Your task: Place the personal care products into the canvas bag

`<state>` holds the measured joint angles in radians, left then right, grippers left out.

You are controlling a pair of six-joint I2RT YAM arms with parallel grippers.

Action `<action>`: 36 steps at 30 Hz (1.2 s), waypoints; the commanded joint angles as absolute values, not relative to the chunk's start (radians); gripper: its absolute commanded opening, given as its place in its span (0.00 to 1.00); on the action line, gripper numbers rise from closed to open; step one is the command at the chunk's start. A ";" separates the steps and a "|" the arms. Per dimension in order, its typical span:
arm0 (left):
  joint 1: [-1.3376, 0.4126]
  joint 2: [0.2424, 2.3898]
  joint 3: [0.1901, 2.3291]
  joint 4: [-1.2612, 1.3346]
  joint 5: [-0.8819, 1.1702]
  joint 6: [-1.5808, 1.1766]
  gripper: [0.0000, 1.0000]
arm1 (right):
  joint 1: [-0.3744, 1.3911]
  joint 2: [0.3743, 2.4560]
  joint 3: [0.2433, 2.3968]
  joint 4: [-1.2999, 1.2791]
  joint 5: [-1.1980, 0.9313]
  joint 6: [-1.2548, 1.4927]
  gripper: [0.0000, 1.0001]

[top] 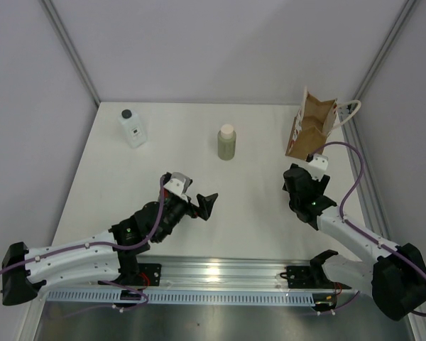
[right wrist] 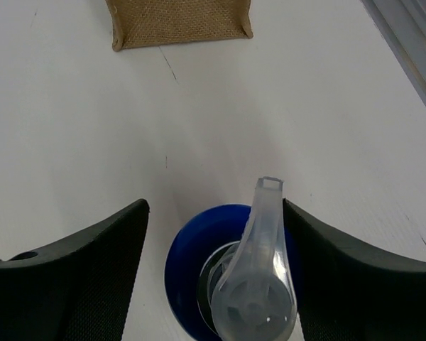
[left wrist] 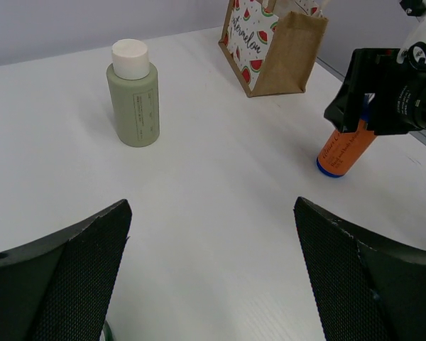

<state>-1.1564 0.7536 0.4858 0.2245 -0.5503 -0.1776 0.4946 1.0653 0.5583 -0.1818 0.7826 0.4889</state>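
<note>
The orange-red bottle stands tilted on the table, right of centre. My right gripper is down over it with a finger on each side. From above I see its blue part and clear plastic top. The right finger touches that top, and a gap remains at the left finger, so the jaws are open. The top view hides this bottle under the right gripper. The olive-green bottle and the clear square bottle stand farther back. The canvas bag is upright at the back right. My left gripper hovers wide open and empty.
The bag's watermelon-print side faces the left arm, and its white cord handle hangs toward the right wall. The table's right edge and metal rail run close to the right gripper.
</note>
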 commanded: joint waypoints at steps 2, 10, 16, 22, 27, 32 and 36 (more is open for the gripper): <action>-1.161 0.753 0.495 0.267 -0.569 -0.163 0.99 | 0.491 1.066 0.549 -0.149 0.775 0.499 0.77; -1.161 0.744 0.492 0.264 -0.571 -0.163 0.99 | 0.486 1.066 0.549 -0.156 0.747 0.489 0.52; -1.161 0.744 0.494 0.265 -0.568 -0.164 0.99 | 0.515 1.006 0.529 -0.179 0.736 0.488 0.18; -1.161 0.753 0.494 0.264 -0.575 -0.163 0.99 | 0.531 1.028 0.629 -0.212 0.717 0.416 0.00; -1.161 0.744 0.489 0.267 -0.575 -0.163 0.99 | 0.537 1.080 0.675 -0.068 0.497 0.212 0.00; -1.161 0.746 0.489 0.268 -0.581 -0.161 0.99 | 0.535 1.169 0.810 -0.081 0.457 0.137 0.00; -1.161 0.747 0.489 0.270 -0.583 -0.160 0.99 | 0.523 1.209 0.972 -0.162 0.480 0.092 0.00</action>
<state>-1.1564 0.7525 0.4858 0.2249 -0.5652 -0.1741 0.5316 1.2133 0.8234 -0.2153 0.4732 0.1719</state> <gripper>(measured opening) 0.994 0.595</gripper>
